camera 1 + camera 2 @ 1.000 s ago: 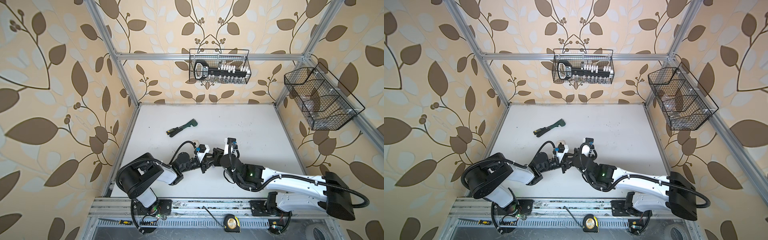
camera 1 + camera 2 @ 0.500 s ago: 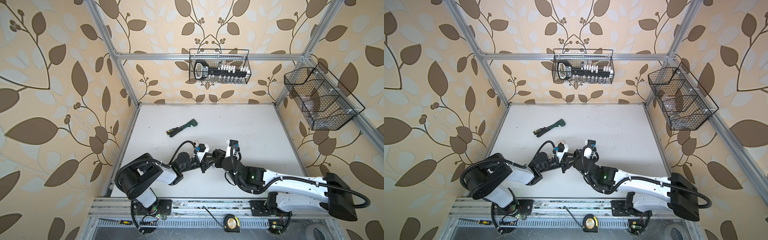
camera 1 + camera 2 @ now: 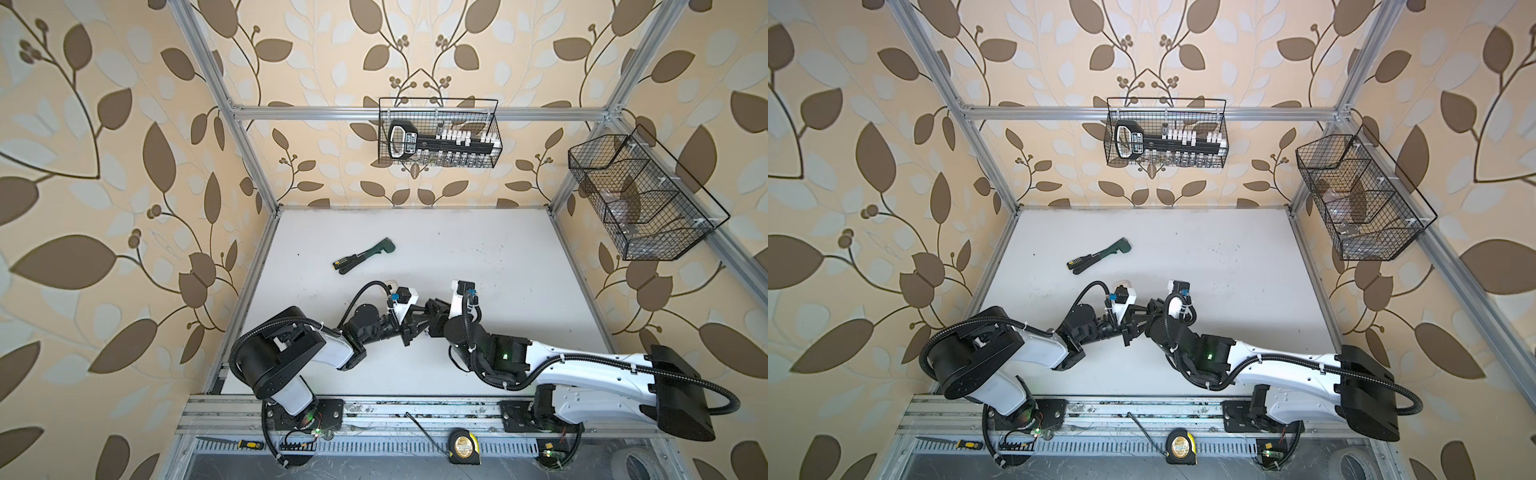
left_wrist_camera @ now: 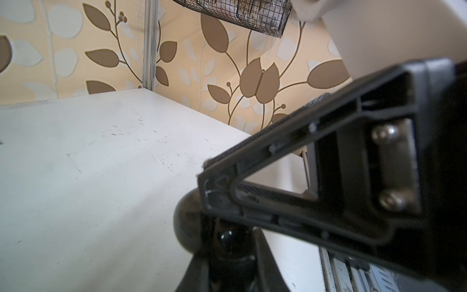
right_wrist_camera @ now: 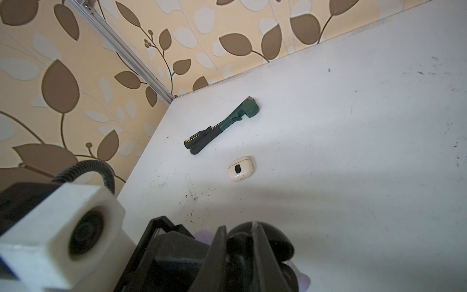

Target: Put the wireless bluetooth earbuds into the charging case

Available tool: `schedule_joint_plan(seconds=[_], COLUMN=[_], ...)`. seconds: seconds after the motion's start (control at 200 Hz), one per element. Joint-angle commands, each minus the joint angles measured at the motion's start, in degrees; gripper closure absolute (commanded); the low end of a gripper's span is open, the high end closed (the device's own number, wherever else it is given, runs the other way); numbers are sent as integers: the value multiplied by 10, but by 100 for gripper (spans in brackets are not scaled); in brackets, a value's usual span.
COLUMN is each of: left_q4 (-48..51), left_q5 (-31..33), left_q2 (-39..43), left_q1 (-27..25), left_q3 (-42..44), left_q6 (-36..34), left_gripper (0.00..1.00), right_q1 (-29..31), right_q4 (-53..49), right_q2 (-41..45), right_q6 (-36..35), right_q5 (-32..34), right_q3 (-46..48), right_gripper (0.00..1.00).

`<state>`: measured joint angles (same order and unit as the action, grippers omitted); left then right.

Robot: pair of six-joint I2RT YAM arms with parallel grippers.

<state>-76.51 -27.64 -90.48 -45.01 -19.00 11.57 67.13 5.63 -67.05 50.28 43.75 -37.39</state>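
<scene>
Both arms meet well above the near middle of the white surface, their tips almost nose to nose. The left claw reaches in from the left and the right claw faces it from the right. Both are closed down to the narrowest of gaps.

A rounded black object sits right at the fingertips of each. It looks glossy and dome-like in the right wrist view and duller in the left wrist view (the same thing, as far as I can judge). It touches the right claw's fingers, but I cannot tell whether either claw truly grips it. Two lilac patches show just beside the right claw, too blurred to tell whether they are the earbuds.

The charging case is a small cream oval with a black oval mark on its upper face. It lies flat on the surface just beyond the two claws, apart from both. In both top views it peeks out from behind the left wrist camera.

A green-and-black hand tool lies farther back and toward the left, near the case but not touching it. A rear basket of black wire hangs on the back wall, and a side basket hangs on the right wall.
</scene>
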Motion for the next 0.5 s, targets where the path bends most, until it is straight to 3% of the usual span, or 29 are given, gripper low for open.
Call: schedule_joint_plan(seconds=[0.0, 0.495], left_q4=[-51, -51], left_q5=[-21, -34], left_q2=[22, 29], left_q1=[0, 0], left_q3=[-17, -23], left_q6=[8, 36], left_gripper=[100, 100], right_q1=[5, 15], right_q4=[14, 64], right_q2=[-7, -15], right_q6=[-10, -25], right_q5=[14, 37], right_q3=[14, 37], right_gripper=[84, 84])
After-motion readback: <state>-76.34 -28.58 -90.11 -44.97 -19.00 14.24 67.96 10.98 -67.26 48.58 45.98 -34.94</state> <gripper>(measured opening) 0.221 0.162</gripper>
